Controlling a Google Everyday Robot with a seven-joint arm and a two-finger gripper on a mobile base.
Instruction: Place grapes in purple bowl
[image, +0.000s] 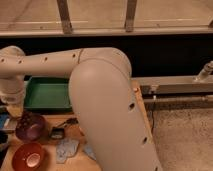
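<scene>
From my remote station, the white robot arm (107, 105) fills the centre of the frame, its elbow bulking from mid-frame to the bottom edge and its perforated forearm reaching toward the upper left. Behind it, a green tray (47, 94) lies at left of centre on the wooden table (141, 107). The gripper (14, 111) sits at the far left edge below the wrist, just above the purple bowl (30, 126); it is partly open, but I cannot tell whether it carries anything. The purple bowl rests in the lower left, touching or just beside the gripper. I can make out the dark red grapes just below the gripper's fingers, at the purple bowl. Below it stands an orange-red bowl (28, 155) with a pale centre. Right of that lie blue-grey flat objects (66, 148), and a small dark object (56, 133) sits beside the purple bowl.
</scene>
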